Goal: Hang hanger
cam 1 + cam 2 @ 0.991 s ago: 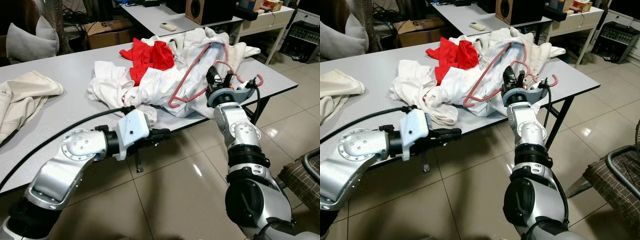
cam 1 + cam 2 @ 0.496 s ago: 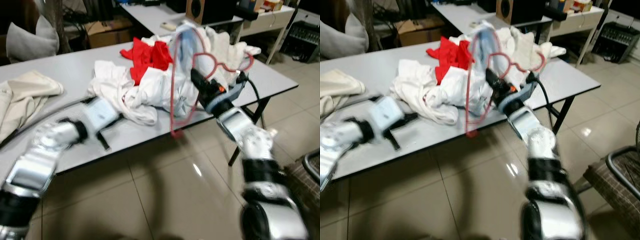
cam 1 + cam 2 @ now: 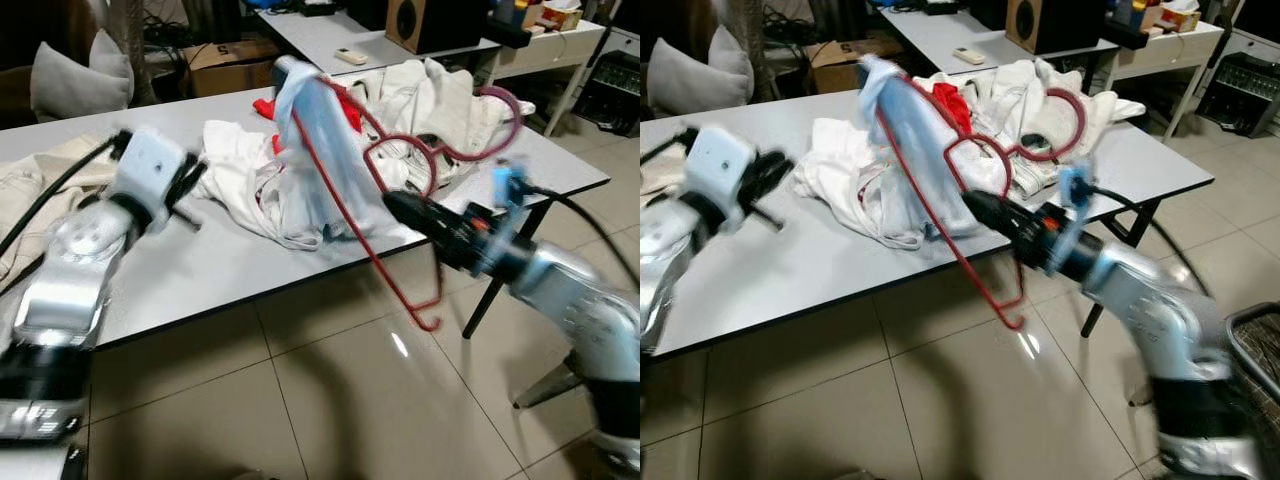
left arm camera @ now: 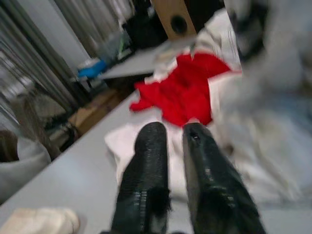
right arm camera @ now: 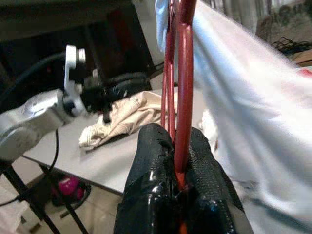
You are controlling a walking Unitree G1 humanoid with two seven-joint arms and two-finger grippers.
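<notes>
Beyond my raised right arm runs the long grey table (image 3: pixel 230 265), with a heap of white and red laundry (image 3: pixel 400 90) piled on it past my fingertips. Out of that heap I hold the red wire hanger (image 3: pixel 345 195), and a pale blue-white garment (image 3: pixel 318 150) drapes over its upper end, hanging up and away from my pincer.

My right gripper (image 5: pixel 178 146) is clenched on the hanger's thin red rod, both black fingers pressed against it from either side. From that grip the hanger's long axis runs steeply: one end climbs away towards the garment, the other drops below my pincer and off the table edge, over the floor tiles, to a small curled tip (image 3: pixel 428 322). The big hook (image 3: pixel 490 125) arches off to the outer side of my fingers, above the laundry. So the hanger is entirely on my right arm's side, and I judge that arm must carry the hook to whatever rail takes it; I cannot make one out.

My left gripper (image 4: pixel 168 146) hovers over the table well apart from the hanger, fingers nearly together and grasping nothing, pointing towards the red cloth (image 4: pixel 183 92).
</notes>
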